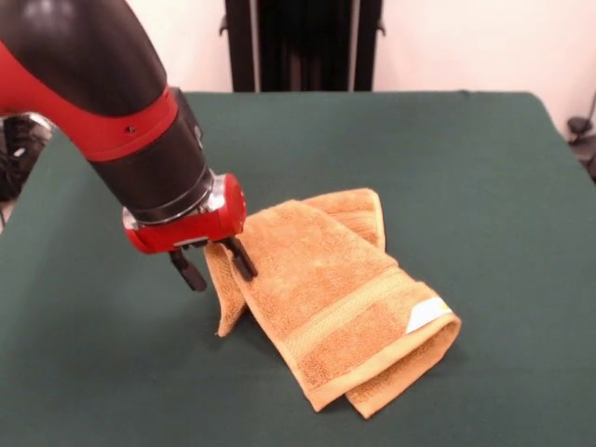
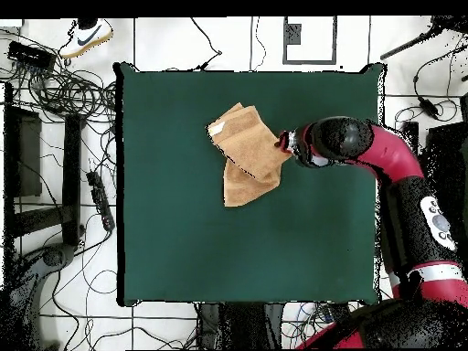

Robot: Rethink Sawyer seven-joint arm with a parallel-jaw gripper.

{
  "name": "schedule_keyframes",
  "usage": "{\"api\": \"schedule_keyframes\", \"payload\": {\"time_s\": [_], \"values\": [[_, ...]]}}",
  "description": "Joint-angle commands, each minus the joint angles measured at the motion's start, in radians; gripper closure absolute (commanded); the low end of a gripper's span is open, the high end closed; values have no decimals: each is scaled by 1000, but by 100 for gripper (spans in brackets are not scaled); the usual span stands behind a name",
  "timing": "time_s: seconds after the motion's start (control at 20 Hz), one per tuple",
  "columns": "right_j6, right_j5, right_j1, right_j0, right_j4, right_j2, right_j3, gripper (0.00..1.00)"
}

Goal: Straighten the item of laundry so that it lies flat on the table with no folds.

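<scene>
We cannot see the towel's [image 1: 331,289] underside layers, since it lies doubled over itself on the table [image 1: 484,168]; its far end is tucked beneath the upper fold. The table's near corners are cut off by the front view's lower edge. The arm [image 1: 102,102] runs out of the top left corner there. In the overhead view the end effector [image 2: 283,143] is visible at the end of the arm, by the towel's edge.

You see an orange-tan towel [image 1: 326,289] with a smooth woven band and a small white label [image 1: 427,315] on it. Under the towel, the table [image 1: 484,186] is dark green.
</scene>
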Motion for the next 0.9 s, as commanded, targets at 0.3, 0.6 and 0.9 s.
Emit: {"api": "schedule_keyframes", "payload": {"time_s": [0.3,0.6,0.9], "values": [[-69,8,47,23,27,27,33,0],[-21,13,14,21,77,44,72,0],[-10,-45,-15,34,71,28,92,0]]}}
